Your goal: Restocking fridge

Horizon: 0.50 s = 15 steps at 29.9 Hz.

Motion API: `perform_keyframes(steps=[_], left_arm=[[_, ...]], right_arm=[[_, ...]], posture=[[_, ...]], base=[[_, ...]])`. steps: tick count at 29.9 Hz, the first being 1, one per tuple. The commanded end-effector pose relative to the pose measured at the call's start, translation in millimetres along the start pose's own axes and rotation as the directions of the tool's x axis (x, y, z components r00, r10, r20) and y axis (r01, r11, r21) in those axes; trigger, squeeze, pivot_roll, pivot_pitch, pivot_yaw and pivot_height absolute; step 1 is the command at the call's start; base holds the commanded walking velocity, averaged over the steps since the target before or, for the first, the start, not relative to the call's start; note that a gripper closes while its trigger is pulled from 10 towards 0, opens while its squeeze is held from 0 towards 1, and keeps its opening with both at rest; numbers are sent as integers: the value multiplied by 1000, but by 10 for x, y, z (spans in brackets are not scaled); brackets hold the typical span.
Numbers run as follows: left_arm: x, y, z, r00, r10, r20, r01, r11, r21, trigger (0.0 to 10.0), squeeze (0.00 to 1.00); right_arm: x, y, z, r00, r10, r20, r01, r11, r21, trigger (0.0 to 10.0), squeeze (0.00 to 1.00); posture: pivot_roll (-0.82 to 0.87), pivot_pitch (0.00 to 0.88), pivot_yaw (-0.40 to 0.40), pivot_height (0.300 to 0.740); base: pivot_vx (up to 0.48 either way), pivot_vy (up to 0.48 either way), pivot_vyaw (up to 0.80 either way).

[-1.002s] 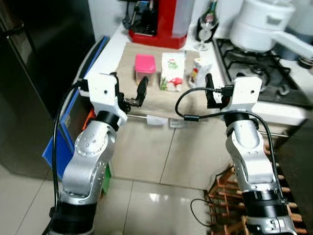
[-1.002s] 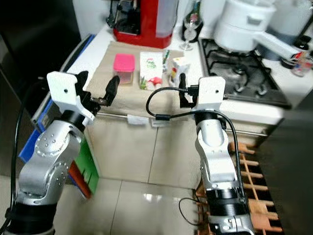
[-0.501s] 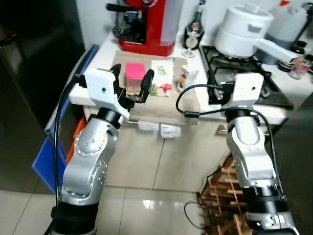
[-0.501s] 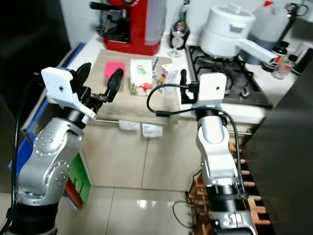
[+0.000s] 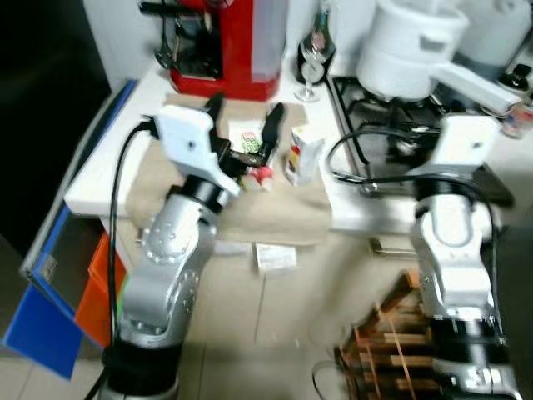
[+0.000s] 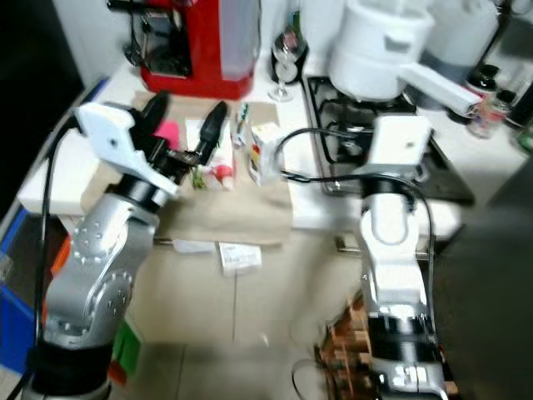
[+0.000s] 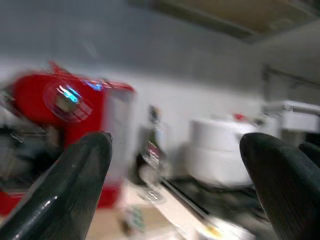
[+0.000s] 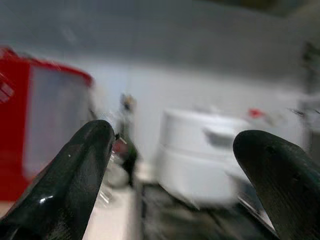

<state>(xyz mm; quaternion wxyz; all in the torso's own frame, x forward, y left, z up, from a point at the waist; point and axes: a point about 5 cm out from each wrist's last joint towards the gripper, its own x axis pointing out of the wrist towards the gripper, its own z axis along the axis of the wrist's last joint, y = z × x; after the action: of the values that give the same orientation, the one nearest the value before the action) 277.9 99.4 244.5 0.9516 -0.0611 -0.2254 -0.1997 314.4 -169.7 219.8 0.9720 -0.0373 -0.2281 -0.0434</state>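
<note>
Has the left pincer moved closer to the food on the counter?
Yes. The left pincer now hangs open over the cloth, above the white carton; a second ago it was over the front of the cloth.

Left gripper (image 5: 245, 123), fingers spread, above small carton (image 5: 303, 155) on beige mat (image 5: 275, 212).
</note>
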Motion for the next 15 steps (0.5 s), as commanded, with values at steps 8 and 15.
perform_keyframes(steps=[8, 15], left_arm=[[10, -13, 208, 998, -45, 41, 44, 999, 19, 10000, 0], [-176, 45, 156, 994, -62, -85, 60, 998, -35, 10000, 0]], right_arm=[[-30, -10, 297, 996, 31, 87, -34, 999, 41, 10000, 0], [-369, -75, 340, 997, 80, 7, -80, 993, 84, 10000, 0]], posture=[[-6, 8, -64, 740], [-7, 28, -64, 740]], base=[[60, 0, 0], [0, 0, 0]])
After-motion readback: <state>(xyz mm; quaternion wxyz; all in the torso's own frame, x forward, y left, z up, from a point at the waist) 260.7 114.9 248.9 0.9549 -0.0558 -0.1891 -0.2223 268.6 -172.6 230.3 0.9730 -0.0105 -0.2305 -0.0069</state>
